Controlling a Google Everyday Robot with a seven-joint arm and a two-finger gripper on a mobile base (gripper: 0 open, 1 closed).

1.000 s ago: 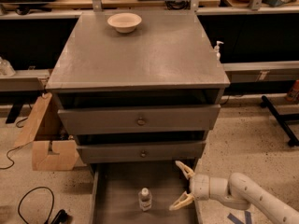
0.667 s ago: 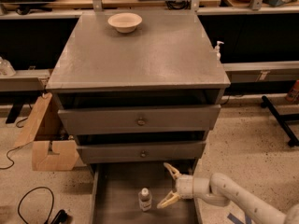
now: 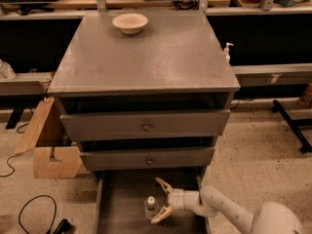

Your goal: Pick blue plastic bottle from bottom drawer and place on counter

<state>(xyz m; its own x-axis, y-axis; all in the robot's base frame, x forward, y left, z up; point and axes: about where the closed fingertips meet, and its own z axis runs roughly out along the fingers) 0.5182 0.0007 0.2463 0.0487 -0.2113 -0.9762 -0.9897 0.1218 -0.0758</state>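
The grey three-drawer cabinet (image 3: pixel 146 126) fills the middle of the view. Its broad, slightly glossy top, the bench (image 3: pixel 146 62), carries only a shallow cream bowl (image 3: pixel 129 22) near the back edge. The two upper drawers are pushed in, each with a round knob. The bottom drawer (image 3: pixel 119 204) is pulled out toward the camera, showing its plain grey floor.

The robot's white arm (image 3: pixel 229 211) reaches in from the lower right, over the drawer's right wall. An open cardboard box (image 3: pixel 48 147) sits on the floor to the left of the cabinet.

The hand (image 3: pixel 155 201) is inside the bottom drawer with its two fingers spread wide, one tip up toward the drawer fronts and the other low near the bottom of the view. The blue plastic bottle (image 3: pixel 151 208) stands upright on the drawer floor between those fingers, white cap on top. I cannot tell whether either finger touches it.

A small white pump dispenser (image 3: pixel 226 50) stands behind the cabinet's right edge.
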